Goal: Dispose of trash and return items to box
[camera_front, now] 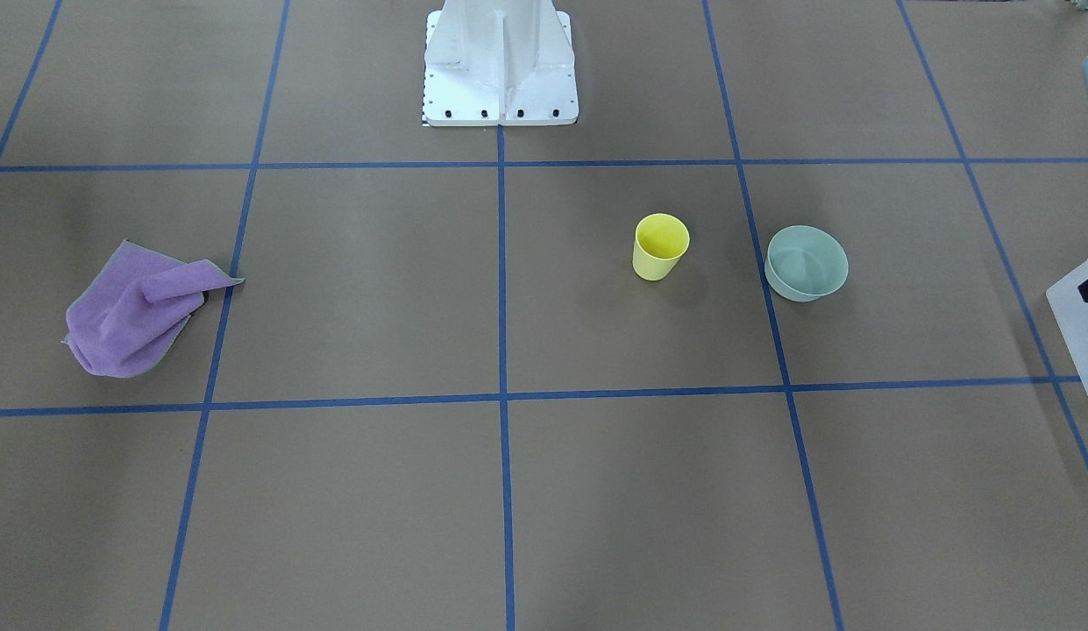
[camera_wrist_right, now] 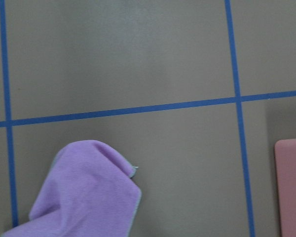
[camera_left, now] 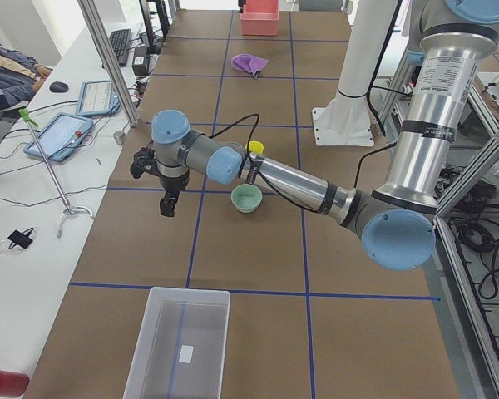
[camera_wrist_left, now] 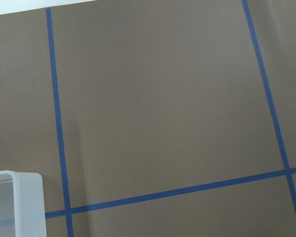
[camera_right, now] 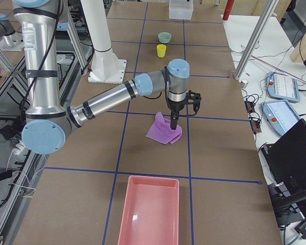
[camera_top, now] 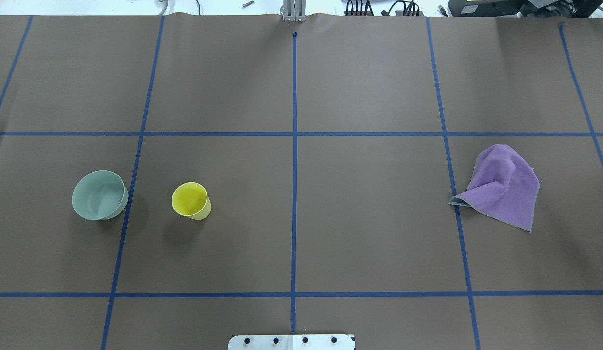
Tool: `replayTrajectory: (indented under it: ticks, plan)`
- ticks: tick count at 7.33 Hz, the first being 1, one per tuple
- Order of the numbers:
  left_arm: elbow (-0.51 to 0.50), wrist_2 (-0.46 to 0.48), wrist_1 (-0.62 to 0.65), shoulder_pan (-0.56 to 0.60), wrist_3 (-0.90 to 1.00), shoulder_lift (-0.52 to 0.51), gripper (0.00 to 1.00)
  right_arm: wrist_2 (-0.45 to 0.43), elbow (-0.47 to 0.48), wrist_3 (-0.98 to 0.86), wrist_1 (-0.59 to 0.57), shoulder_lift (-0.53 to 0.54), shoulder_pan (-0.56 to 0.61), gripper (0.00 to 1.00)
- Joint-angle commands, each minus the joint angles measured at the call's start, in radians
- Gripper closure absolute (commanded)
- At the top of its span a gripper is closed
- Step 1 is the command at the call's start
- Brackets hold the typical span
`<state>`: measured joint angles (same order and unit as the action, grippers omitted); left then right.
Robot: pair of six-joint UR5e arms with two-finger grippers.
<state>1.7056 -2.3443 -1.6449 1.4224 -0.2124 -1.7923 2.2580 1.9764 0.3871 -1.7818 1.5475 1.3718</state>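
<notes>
A yellow cup [camera_front: 660, 247] stands upright beside a pale green bowl [camera_front: 807, 263] on the brown table. A crumpled purple cloth [camera_top: 503, 187] lies on the robot's right side. The translucent whitish box [camera_left: 183, 292] stands at the table's left end, and its corner shows in the left wrist view [camera_wrist_left: 27, 197]. My left gripper [camera_left: 168, 204] hangs above the table between the bowl and the operators' edge. My right gripper [camera_right: 173, 122] hangs over the cloth's [camera_right: 163, 131] edge. Both grippers show only in the side views, and they are wide open.
A pink tray [camera_right: 149, 209] stands at the table's right end, and its edge shows in the right wrist view [camera_wrist_right: 291, 187]. The white robot base [camera_front: 500, 61] stands at the table's robot side. Blue tape lines grid the table. Operators' tablets lie on side desks.
</notes>
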Motion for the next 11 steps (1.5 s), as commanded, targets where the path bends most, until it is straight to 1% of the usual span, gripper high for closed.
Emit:
replayTrajectory:
  ticks: [1, 2, 3, 4, 6, 8, 9, 10, 11]
  plan:
    - [0.008, 0.003, -0.03, -0.002, 0.037, 0.036, 0.02, 0.029, -0.092, -0.205, 0.001, 0.0, 0.085, 0.0]
    - [-0.038, 0.002, -0.074, -0.002, 0.101, 0.057, 0.02, 0.037, -0.09, -0.208, 0.001, 0.0, 0.084, 0.0]
    - [-0.038, 0.002, -0.073, 0.0, 0.097, 0.079, 0.02, 0.038, -0.088, -0.208, 0.002, -0.006, 0.084, 0.0]
    - [-0.012, 0.003, -0.075, 0.003, 0.088, 0.114, 0.03, 0.037, -0.088, -0.206, 0.019, 0.005, 0.084, 0.0]
    - [0.002, 0.0, -0.079, 0.0, 0.087, 0.106, 0.03, 0.048, -0.079, -0.209, 0.021, 0.006, 0.084, 0.0]
    - [0.012, -0.004, -0.076, -0.003, 0.093, 0.119, 0.02, 0.045, -0.108, -0.217, 0.025, -0.015, 0.076, 0.0]
    - [0.022, -0.003, -0.079, -0.014, 0.079, 0.119, 0.02, 0.048, -0.102, -0.208, 0.066, -0.007, 0.078, 0.0]
    - [0.051, 0.008, -0.079, -0.025, 0.049, 0.125, 0.02, 0.045, -0.106, -0.209, 0.109, -0.004, 0.078, 0.0]
    - [0.096, 0.066, -0.079, -0.063, 0.033, 0.17, 0.02, 0.045, -0.116, -0.208, 0.123, -0.012, 0.066, 0.0]
